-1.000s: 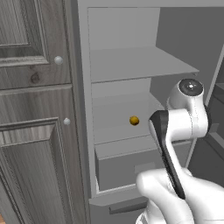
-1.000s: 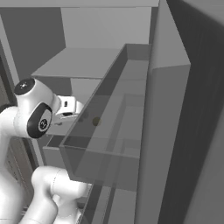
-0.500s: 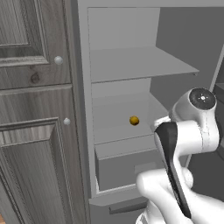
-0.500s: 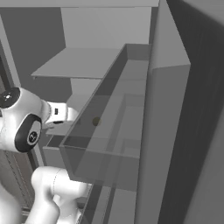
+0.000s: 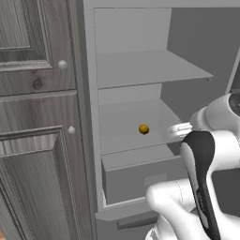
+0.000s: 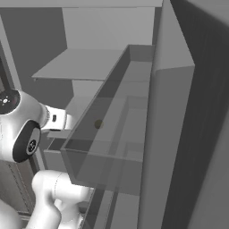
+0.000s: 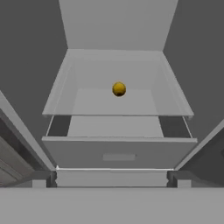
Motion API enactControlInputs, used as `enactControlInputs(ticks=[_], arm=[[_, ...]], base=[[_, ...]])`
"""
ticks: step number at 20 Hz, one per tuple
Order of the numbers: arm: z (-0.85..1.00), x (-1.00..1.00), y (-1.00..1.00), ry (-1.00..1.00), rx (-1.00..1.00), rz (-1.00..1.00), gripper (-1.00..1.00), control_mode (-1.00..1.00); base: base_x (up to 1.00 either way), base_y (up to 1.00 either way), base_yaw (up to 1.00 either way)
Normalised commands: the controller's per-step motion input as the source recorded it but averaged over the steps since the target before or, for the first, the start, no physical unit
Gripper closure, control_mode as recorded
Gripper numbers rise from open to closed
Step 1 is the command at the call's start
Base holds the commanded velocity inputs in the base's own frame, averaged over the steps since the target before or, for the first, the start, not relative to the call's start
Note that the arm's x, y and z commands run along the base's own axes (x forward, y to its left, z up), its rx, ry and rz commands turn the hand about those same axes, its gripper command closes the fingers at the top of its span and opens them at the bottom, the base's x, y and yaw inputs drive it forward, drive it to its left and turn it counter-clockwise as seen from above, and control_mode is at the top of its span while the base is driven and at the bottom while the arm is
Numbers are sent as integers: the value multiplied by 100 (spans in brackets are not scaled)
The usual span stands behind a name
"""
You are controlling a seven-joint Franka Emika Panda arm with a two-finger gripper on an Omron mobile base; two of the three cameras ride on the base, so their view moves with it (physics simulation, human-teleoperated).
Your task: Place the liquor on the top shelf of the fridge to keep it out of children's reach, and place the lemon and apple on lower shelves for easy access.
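Fridge (image 5: 89, 117): tall appliance with a dark outer frame and a plain, matte light grey interior, standing open. All inner surfaces are flat and untextured, with square corners.

Top shelf (image 5: 150, 68): thin flat grey slab with a sharp front edge, the highest one in view; its surface is bare.

Lower shelf (image 5: 126, 136): wider flat grey slab beneath it, of the same smooth finish. In the hand view it reads as a shallow tray-like bay with sloping side walls (image 7: 87, 103).

Lemon (image 5: 144, 129): small yellow-orange ball, smooth and slightly glossy, resting on the lower shelf toward its middle, apart from the walls. It also shows in the hand view (image 7: 119, 89), and as a dim spot behind the translucent door bin in the right base view (image 6: 99, 124).

Drawer box (image 5: 140, 173): rectangular grey box directly below the lower shelf, pulled partly forward, with a shallow rectangular recess in its front face.

Door bin (image 6: 112, 134): long, open-topped trough of smoky translucent grey, mounted on the inside of the fridge door.

Cupboards (image 5: 37, 117): wood-grain grey panelled doors to the left of the fridge, with raised frames and small round pale knobs.

Gripper (image 5: 180, 130): white hand on a white arm with dark joints, held in front of the lower shelf to the right of the lemon, not touching it. Jaws spread wide, nothing between them.
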Motion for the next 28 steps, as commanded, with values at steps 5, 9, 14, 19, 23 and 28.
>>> enactControlInputs(ticks=[5,9,14,19,23,28], arm=[[11,-8,10,0,4,0,-100,-100],[6,-5,1,-1,0,0,-100,-100],[0,-5,0,-3,0,0,-100,-100],[0,-3,0,-1,0,0,-100,-100],[0,-10,0,-1,0,0,-100,100],[0,0,0,0,0,0,-100,100]], base=[[0,0,0],[0,0,0],[0,0,0],[0,0,0],[-16,0,0],[-53,-1,0]])
